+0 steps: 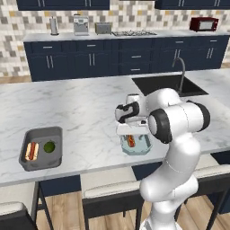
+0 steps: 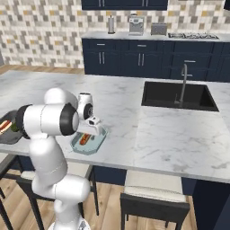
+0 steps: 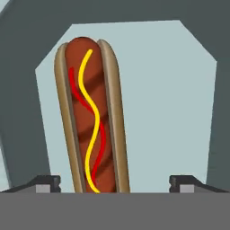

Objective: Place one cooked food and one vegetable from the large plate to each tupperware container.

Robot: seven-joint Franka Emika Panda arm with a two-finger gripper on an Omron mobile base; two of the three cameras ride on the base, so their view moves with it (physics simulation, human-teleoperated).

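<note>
Hotdog (image 3: 92,117) lies in teal tray (image 3: 179,112); gripper (image 3: 115,183) fingertips apart around it, touching nothing. Risk: lifting may drag hotdog out.

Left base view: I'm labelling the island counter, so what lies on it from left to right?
Dark grey tray holding a hot dog then a green vegetable → pale teal tray with a hot dog → sink.

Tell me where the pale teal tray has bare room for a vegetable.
In the pale teal rounded tray, the hot dog in its bun with ketchup and mustard lies along one side in the hand view. The open pincer hangs above. The bare floor between hot dog and opposite wall is free.
</note>
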